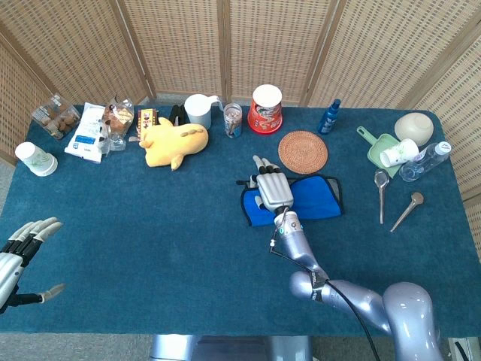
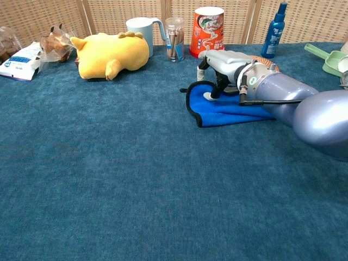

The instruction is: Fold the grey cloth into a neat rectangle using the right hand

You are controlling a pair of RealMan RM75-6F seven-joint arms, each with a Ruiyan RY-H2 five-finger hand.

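The cloth (image 1: pixel 314 197) lies folded right of the table's middle; it looks blue with a dark border, not grey. In the chest view the cloth (image 2: pixel 228 111) lies flat with its left edge rounded. My right hand (image 1: pixel 271 189) rests on its left part, fingers stretched toward the far edge. From the chest camera the right hand (image 2: pixel 225 62) arches over the cloth with its fingertips down at the fabric. I cannot see any fold pinched in it. My left hand (image 1: pixel 21 254) hovers at the near left corner, fingers spread and holding nothing.
A woven coaster (image 1: pixel 303 151) lies just beyond the cloth. Further back stand a red cup (image 1: pixel 265 108), a white mug (image 1: pixel 198 110) and a blue bottle (image 1: pixel 328 116). A yellow plush toy (image 1: pixel 174 141) is at back left. Two spoons (image 1: pixel 381 194) lie to the right.
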